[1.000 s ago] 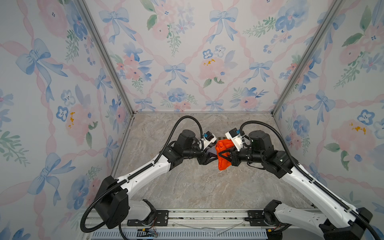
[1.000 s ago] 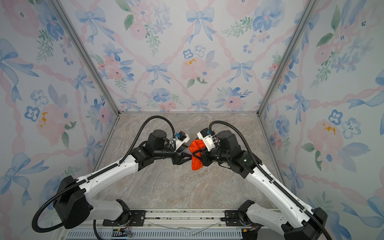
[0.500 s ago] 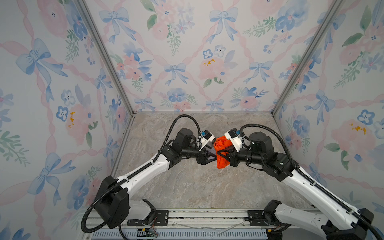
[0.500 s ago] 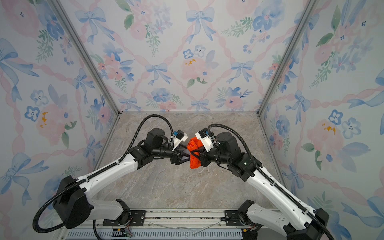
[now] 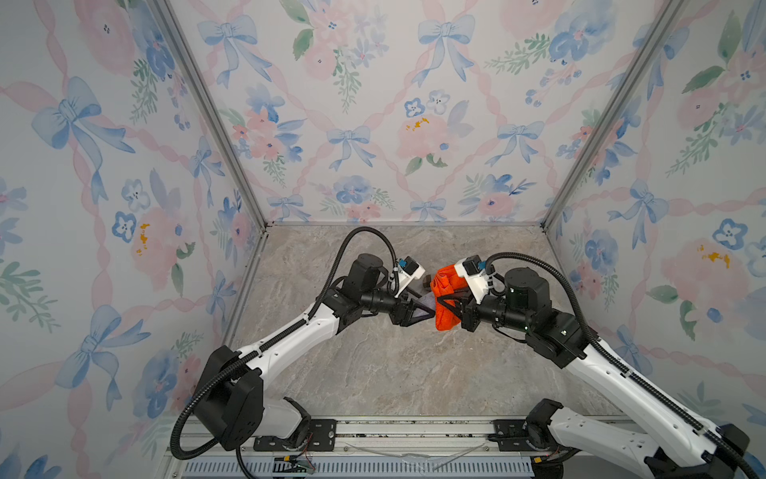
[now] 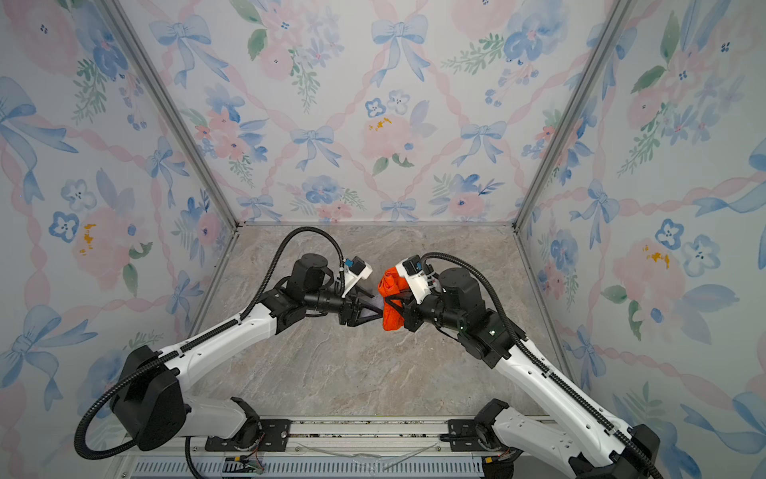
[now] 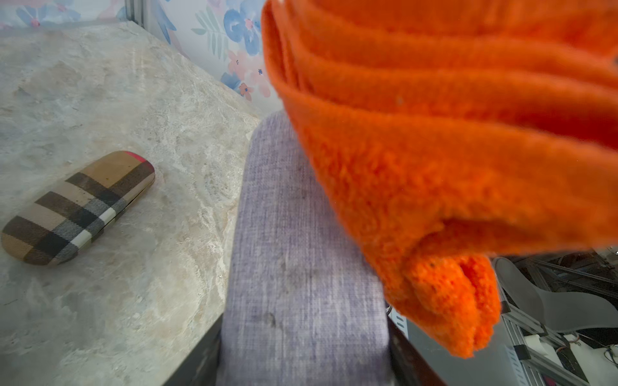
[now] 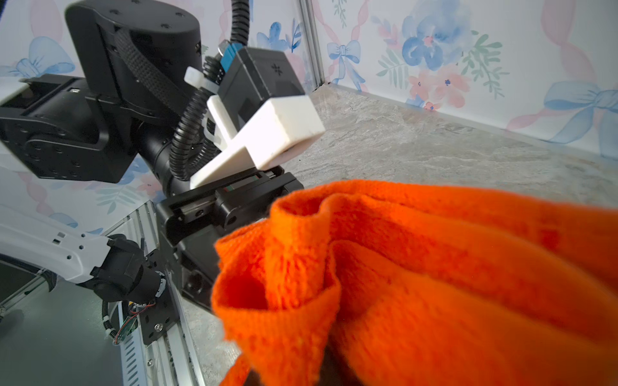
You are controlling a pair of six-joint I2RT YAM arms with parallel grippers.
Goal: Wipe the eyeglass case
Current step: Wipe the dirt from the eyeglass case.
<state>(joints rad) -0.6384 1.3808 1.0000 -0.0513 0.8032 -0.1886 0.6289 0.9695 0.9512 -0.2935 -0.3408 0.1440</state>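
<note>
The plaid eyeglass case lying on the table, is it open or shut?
Shut: the plaid case lies flat, both halves meeting along a thin seam.

In both top views the orange cloth (image 5: 445,290) and the wrists leave only a sliver of the lilac eyeglass case (image 5: 427,307) showing beside the cloth, and the plaid case (image 5: 425,284) just behind the cloth is a dark speck. In the left wrist view the cloth, blurred and cut off at two edges, covers the lilac case's far end, and the left gripper (image 7: 306,329) shows only dark finger (image 7: 200,364) slivers. In the right wrist view the cloth hides the right gripper (image 5: 441,300) and the lilac case.
</note>
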